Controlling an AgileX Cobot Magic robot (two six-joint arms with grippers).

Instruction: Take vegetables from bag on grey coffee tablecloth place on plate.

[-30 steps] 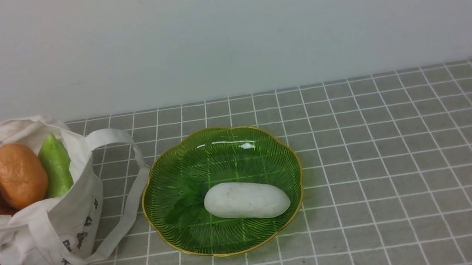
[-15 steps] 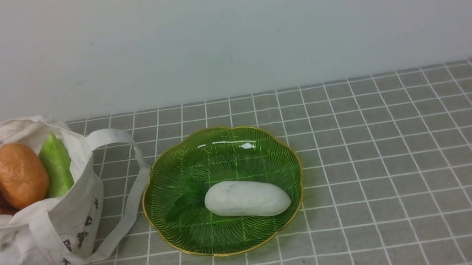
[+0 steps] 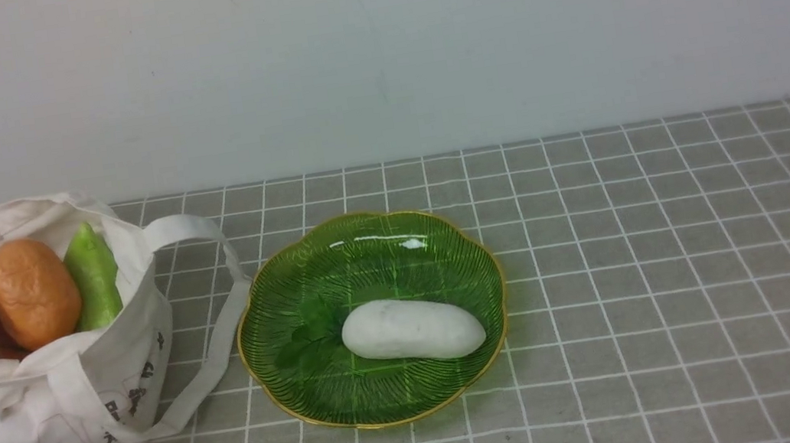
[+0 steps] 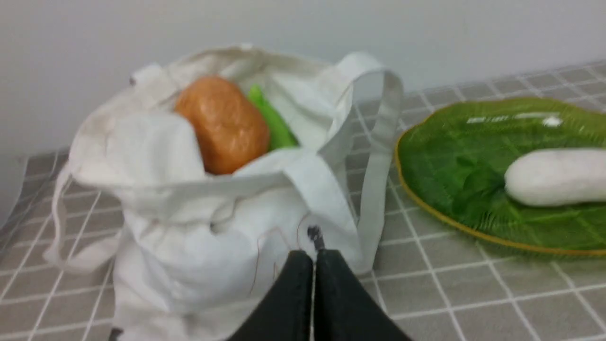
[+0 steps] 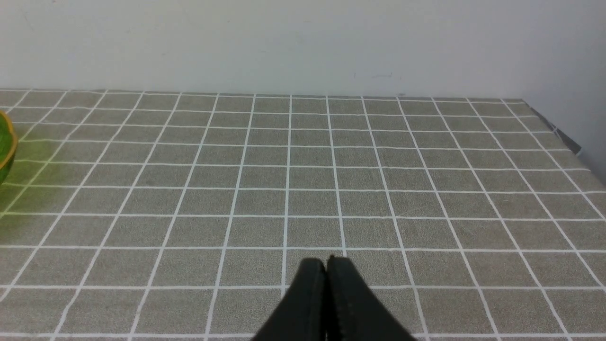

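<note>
Nearest the left wrist camera, the black left gripper (image 4: 313,258) had its two fingers pressed together with nothing between them, poised in front of the soft white cloth tote bag (image 4: 213,237); whether the tips touched the cloth could not be told. The front view showed almost nothing of that arm, only a dark sliver at the lower left edge. In the right wrist view the black right gripper (image 5: 325,265) was likewise closed and empty, above bare squares of the grey tablecloth with its grid of thin white lines (image 5: 331,189), and only a green sliver of the dish showed at that picture's edge. The front view showed no right arm at all.

Farther out, the front view laid the scene plainly: the bag (image 3: 38,380) sat on the cloth at the left, one loop handle reaching to just beside the translucent green plate with a scalloped gold rim (image 3: 395,225). The smooth white oblong vegetable (image 3: 412,329) lay in the plate's near half, its small green leaves pointing toward the bag. The orange-brown oval vegetable (image 3: 32,293) and the light-green pointed vegetable (image 3: 94,278) stood side by side in the bag's open mouth. The left wrist view showed the same pair closer, though blurred.
</note>
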